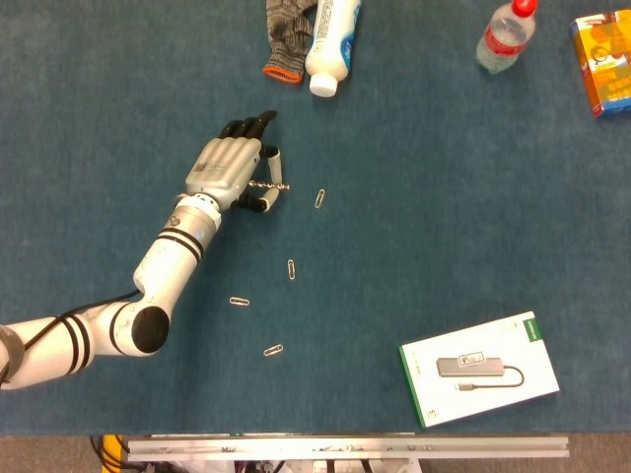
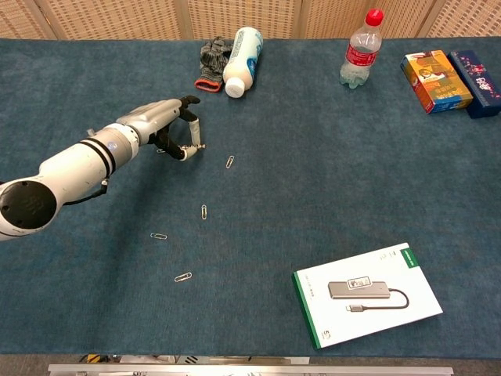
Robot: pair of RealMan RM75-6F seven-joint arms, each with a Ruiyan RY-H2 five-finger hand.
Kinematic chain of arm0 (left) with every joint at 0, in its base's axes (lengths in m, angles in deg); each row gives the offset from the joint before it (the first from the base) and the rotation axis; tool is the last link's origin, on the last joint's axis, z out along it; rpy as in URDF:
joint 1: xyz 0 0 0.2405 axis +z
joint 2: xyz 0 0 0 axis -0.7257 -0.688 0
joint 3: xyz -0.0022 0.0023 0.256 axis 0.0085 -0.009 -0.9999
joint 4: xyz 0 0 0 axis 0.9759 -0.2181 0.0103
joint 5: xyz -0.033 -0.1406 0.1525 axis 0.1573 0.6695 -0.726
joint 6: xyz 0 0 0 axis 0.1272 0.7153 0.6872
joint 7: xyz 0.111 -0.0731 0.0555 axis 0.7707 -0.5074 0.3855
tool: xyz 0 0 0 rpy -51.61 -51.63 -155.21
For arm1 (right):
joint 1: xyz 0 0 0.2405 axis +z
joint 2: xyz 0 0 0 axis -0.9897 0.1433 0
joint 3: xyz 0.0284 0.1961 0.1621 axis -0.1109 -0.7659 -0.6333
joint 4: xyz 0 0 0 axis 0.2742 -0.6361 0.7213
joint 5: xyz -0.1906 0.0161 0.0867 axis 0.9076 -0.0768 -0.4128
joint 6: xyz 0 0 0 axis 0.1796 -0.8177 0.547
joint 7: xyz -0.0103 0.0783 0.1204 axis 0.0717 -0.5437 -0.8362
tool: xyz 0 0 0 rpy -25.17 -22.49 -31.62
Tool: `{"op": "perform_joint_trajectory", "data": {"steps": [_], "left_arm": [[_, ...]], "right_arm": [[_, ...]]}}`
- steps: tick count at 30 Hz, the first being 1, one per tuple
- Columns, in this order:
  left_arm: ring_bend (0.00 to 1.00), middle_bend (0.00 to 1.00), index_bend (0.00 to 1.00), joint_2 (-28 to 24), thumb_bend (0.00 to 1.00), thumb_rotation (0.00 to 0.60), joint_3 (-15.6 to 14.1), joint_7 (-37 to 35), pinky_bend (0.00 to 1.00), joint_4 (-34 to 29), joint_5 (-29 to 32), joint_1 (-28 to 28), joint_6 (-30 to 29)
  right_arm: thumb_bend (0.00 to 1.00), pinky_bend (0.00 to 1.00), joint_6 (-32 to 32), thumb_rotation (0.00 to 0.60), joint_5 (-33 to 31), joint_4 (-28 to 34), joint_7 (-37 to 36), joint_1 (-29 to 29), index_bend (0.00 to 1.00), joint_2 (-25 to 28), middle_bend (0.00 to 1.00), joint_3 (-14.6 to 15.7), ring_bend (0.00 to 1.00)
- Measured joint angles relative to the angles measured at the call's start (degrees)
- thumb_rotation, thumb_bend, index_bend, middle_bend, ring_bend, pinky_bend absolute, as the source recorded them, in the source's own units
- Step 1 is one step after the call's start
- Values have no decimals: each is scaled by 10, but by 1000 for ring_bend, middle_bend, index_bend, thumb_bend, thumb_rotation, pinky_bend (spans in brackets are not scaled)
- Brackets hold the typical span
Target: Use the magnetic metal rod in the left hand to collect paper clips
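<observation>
My left hand (image 1: 229,169) (image 2: 160,123) hovers over the blue cloth and pinches a thin metal rod (image 1: 271,184) (image 2: 194,146) between thumb and a finger, its tip pointing right. A paper clip (image 1: 319,198) (image 2: 229,161) lies just right of the rod tip, apart from it. Three more clips lie nearer me: one (image 1: 291,269) (image 2: 203,211), one (image 1: 239,301) (image 2: 159,236), and one (image 1: 273,350) (image 2: 183,276). Another clip (image 2: 160,150) peeks out behind the hand in the chest view. My right hand shows in neither view.
A white bottle (image 1: 332,39) (image 2: 239,51) and a grey glove (image 1: 288,32) (image 2: 209,60) lie at the back. A water bottle (image 1: 505,37) (image 2: 359,48) and boxes (image 1: 603,64) (image 2: 434,80) stand at the back right. A white boxed adapter (image 1: 477,369) (image 2: 366,294) lies near the front right.
</observation>
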State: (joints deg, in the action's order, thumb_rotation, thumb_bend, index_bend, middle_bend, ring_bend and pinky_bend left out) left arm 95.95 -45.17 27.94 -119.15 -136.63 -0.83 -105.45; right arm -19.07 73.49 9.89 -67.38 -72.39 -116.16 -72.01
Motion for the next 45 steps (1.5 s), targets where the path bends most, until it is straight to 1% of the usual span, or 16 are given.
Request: {"op": "perform_joint_trajectory", "data": {"steps": [13, 19, 23, 30, 36, 39, 45], "left_arm": [[0, 0, 645, -2, 383, 600, 1, -5, 0, 7, 14, 0, 16], [0, 0, 645, -5, 383, 600, 1, -7, 0, 2, 8, 4, 8], [0, 0, 645, -12, 383, 600, 2, -7, 0, -13, -1, 8, -3], [0, 0, 643, -37, 383, 600, -4, 1, 0, -68, -22, 23, -38], [0, 0, 642, -66, 383, 600, -15, 0, 0, -137, -53, 44, -70], [0, 0, 642, -82, 383, 600, -22, -9, 0, -170, -72, 55, -75], [0, 0, 642, -100, 383, 600, -47, -13, 0, -205, -122, 74, -92]], "right_arm": [[122, 438, 0, 600, 2, 3, 0, 1, 377, 0, 403, 0, 289], [122, 438, 1, 600, 3, 1, -3, 3, 377, -1, 403, -1, 289], [122, 438, -1, 600, 3, -1, -5, 2, 377, -1, 403, -1, 289], [122, 438, -5, 600, 2, -2, -7, 1, 377, -1, 403, -2, 289], [121, 438, -8, 600, 6, -2, -9, 2, 377, -1, 403, -3, 289], [122, 438, -7, 600, 6, -2, -10, 2, 377, -2, 403, -2, 289], [121, 438, -7, 600, 4, -2, -9, 1, 377, -2, 403, -2, 289]]}}
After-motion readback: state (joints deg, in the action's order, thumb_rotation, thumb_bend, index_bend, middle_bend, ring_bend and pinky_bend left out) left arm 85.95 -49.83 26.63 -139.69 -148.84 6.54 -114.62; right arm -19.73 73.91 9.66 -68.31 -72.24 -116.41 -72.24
